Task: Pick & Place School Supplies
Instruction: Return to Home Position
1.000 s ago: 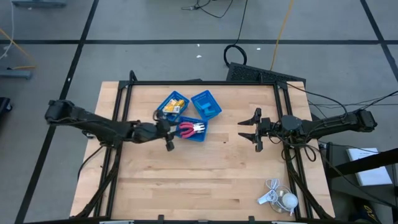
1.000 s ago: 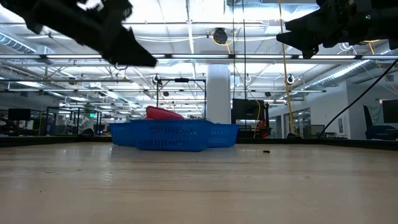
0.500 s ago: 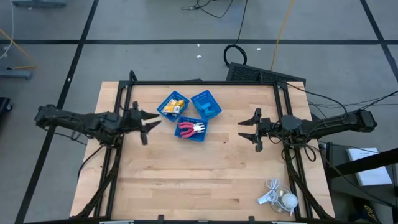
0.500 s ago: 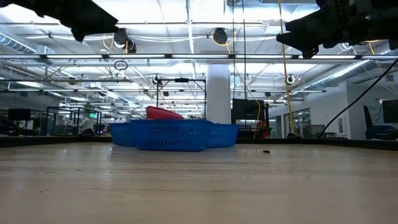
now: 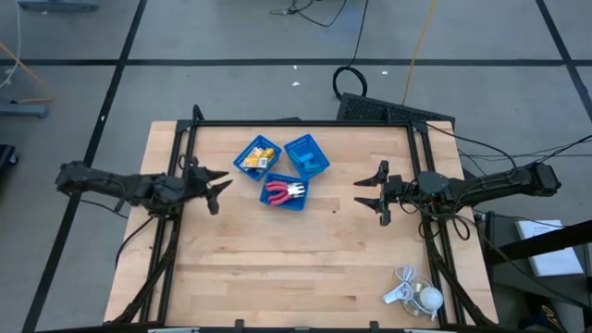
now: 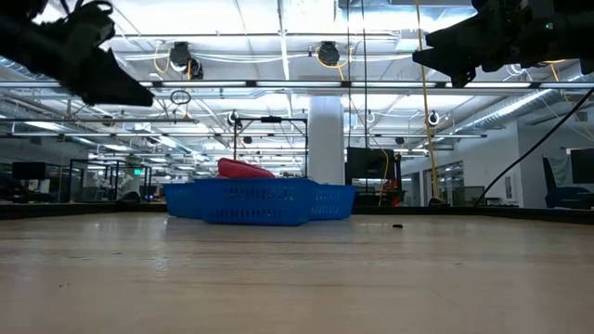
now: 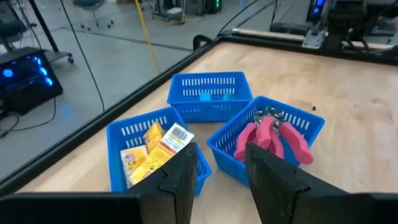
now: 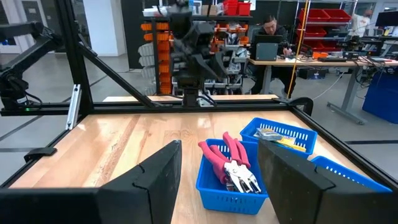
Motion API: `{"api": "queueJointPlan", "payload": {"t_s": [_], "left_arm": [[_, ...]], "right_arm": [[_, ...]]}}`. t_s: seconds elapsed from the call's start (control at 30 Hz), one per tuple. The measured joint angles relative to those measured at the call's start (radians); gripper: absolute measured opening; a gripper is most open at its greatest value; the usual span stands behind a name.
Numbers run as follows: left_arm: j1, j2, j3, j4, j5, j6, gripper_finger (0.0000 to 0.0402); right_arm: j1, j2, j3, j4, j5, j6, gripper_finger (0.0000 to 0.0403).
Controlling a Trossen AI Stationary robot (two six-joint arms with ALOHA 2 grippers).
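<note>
Toward the far middle of the wooden surface [image 5: 277, 268] we see three blue trays clustered close together. The left-hand tray [image 5: 239, 159] holds the yellow-orange packets [image 5: 260, 155]. The right-hand tray [image 5: 298, 141] beside it holds the light-blue pieces [image 5: 310, 159]. The nearer tray [image 5: 289, 207] holds the red-handled pliers [image 5: 282, 191], their metal noses turned toward the right arm's side. The left arm [image 5: 139, 185] reaches in from the left edge, and the left jaws hang above the surface near the packet tray, spread apart and empty. The right arm [image 5: 481, 185] reaches in from the opposite edge. The right jaws hover well apart from the trays, wide open and holding nothing. We also see a white corded gadget [image 5: 413, 294] lying by the near right corner.
</note>
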Motion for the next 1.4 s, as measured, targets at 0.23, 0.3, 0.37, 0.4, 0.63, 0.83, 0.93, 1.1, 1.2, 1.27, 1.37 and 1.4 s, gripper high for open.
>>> {"api": "queueJointPlan", "payload": {"t_s": [0.23,0.3,0.37,0.4,0.63,0.83,0.93,1.1,1.2,1.27,1.37,1.4], "left_arm": [[0.015,-0.132,-0.142,0.132,-0.002,0.043,0.0141],[0.029,-0.189,-0.156,0.125,-0.001,0.046,0.0141],[0.043,-0.247,-0.163,0.117,0.017,0.061,0.0141],[0.049,-0.277,-0.168,0.107,0.037,0.076,0.0141],[0.082,-0.401,-0.17,0.033,0.144,0.098,0.0141],[0.085,-0.402,-0.207,0.024,0.167,0.075,0.0141],[0.085,-0.402,-0.215,0.042,0.177,0.067,0.0141],[0.085,-0.402,-0.218,0.052,0.218,0.077,0.0141],[0.085,-0.402,-0.219,0.052,0.218,0.078,0.0141],[0.085,-0.402,-0.218,0.052,0.218,0.073,0.0141],[0.085,-0.402,-0.218,0.052,0.218,0.073,0.0141],[0.085,-0.402,-0.218,0.052,0.218,0.073,0.0141]], "right_arm": [[0.0,0.0,0.0,-0.001,0.0,0.0,0.0201],[0.0,0.0,0.0,-0.002,0.0,0.0,0.0201],[0.0,0.0,0.0,-0.004,0.0,0.0,0.0201],[0.0,0.0,0.0,-0.004,0.0,0.0,0.0201],[0.0,0.0,0.0,-0.022,0.0,0.005,0.0201],[0.0,-0.03,0.0,-0.069,-0.001,0.028,0.0201],[0.0,-0.08,0.0,-0.107,-0.001,0.009,0.0201],[0.0,-0.198,0.0,-0.197,-0.003,0.001,0.0201],[0.0,-0.275,0.0,-0.258,-0.003,0.0,0.0201],[0.0,-0.329,0.0,-0.312,0.003,-0.01,0.0201],[0.001,-0.402,0.0,-0.403,0.103,-0.051,0.0201],[0.001,-0.424,0.0,-0.429,0.161,-0.062,0.0201]]}}
